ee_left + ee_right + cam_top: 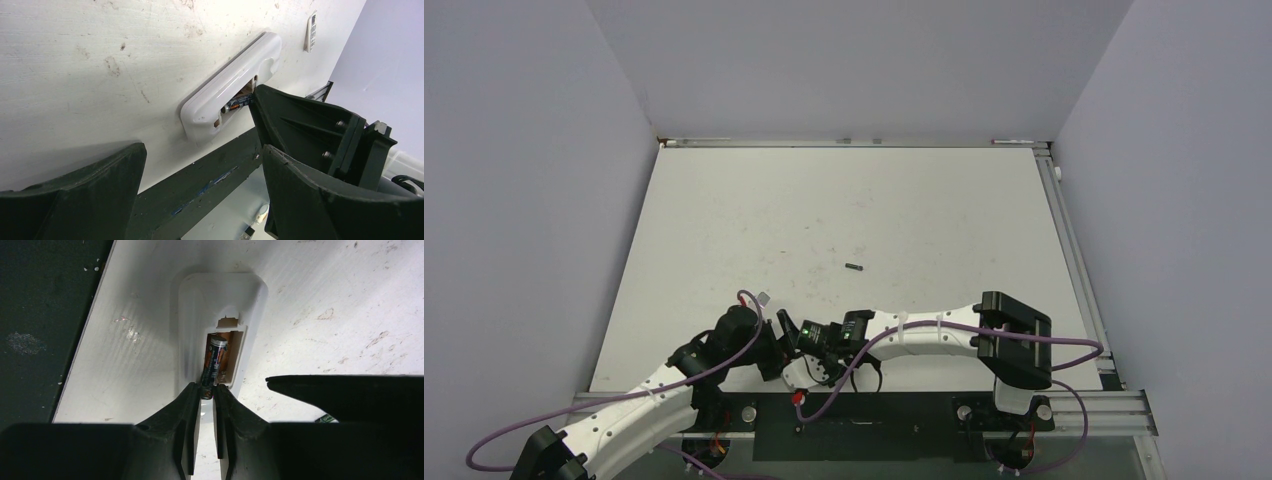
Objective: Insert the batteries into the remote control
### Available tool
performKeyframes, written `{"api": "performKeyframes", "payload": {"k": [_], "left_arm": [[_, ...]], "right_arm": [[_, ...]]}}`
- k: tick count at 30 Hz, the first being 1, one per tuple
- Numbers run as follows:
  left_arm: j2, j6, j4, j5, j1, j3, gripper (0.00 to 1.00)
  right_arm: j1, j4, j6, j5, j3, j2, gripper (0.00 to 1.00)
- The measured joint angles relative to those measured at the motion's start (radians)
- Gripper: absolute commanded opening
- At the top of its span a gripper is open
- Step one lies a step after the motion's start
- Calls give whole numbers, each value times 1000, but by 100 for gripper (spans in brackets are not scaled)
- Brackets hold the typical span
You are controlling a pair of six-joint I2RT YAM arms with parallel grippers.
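The white remote control (200,305) lies face down near the table's front edge, its brownish battery recess open. One dark battery (215,357) lies slanted in the recess. My right gripper (207,390) is shut on that battery's near end. In the left wrist view the same remote control (225,85) and battery (239,102) show, with the right gripper's fingers (300,125) at the recess. My left gripper (200,150) stands open just beside the remote control, holding nothing. A second battery (854,267) lies loose at mid-table. Both grippers crowd over the remote control (804,372) in the top view.
The table's front edge and a black rail (210,180) run right below the remote control. A small white flat piece (312,32) lies on the table beyond the remote control. Grey walls close in the table on three sides.
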Motion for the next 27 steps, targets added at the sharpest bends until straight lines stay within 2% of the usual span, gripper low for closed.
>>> {"api": "performKeyframes", "payload": {"k": [17,27], "left_arm": [[0,-5,16,-8,5,-5,83],[12,-2,23,-2,4,-5,83]], "right_arm": [[1,-2,0,25,0,-8,24],[-11,35,34,50,0,-119,27]]}}
